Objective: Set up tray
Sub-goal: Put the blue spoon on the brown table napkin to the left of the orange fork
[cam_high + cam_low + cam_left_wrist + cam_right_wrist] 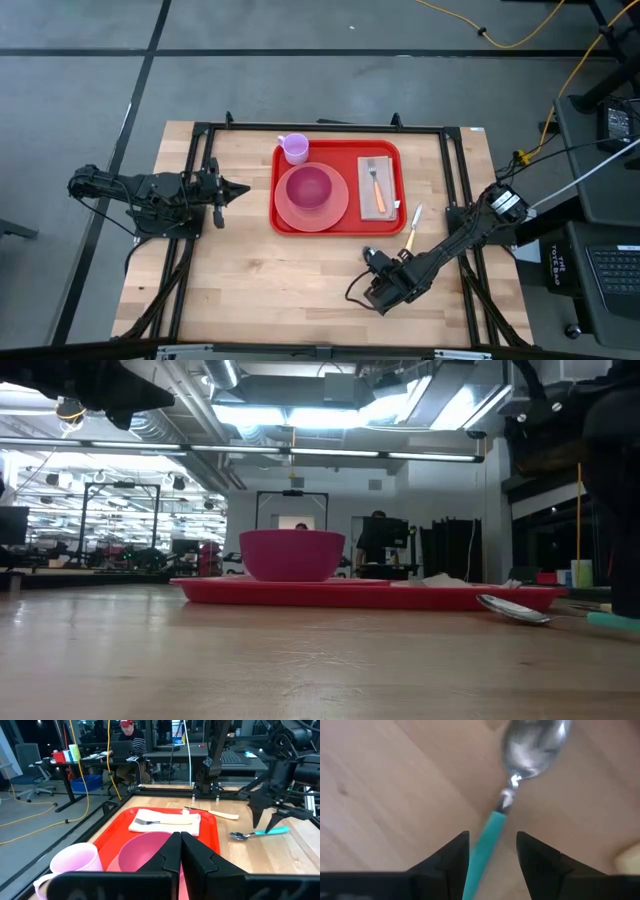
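At the high view's left, the left gripper hovers over the table, jaws pressed together. The red tray sits upper centre, carrying a pink bowl. Lower right, the right gripper has its jaws spread astride a teal-handled spoon.

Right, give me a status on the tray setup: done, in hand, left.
Done: the red tray holds a pink bowl on a pink plate and a fork on a napkin; a pink mug sits at its corner.
In hand: the right gripper is open astride the teal-handled spoon, which lies on the table.
Left: spoon and knife are off the tray. The left gripper waits, shut.
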You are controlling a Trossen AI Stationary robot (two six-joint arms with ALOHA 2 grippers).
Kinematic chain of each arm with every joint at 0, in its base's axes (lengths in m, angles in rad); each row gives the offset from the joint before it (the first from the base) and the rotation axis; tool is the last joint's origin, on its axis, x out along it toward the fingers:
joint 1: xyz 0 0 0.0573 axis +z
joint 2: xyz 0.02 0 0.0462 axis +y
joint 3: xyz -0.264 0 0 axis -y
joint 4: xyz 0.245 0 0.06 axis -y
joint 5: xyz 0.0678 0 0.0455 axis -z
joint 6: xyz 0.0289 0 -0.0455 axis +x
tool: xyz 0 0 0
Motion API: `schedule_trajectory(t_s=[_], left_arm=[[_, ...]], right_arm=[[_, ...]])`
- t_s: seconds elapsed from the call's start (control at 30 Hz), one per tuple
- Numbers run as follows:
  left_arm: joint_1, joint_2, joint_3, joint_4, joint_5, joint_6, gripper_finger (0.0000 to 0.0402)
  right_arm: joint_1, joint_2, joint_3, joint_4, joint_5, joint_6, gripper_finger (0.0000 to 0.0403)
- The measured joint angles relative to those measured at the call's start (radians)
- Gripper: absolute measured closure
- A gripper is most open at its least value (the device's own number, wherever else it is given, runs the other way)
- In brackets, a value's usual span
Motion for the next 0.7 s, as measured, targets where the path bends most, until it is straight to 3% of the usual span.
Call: schedule_trajectory(t_s=[0.7], left_arm=[[0.0,0.0,0.0,-0.025,0.0,-0.01,0.0394]], right_arm=[[-0.006,0.061,0.003,0.016,-0.047,0.0,0.0236]])
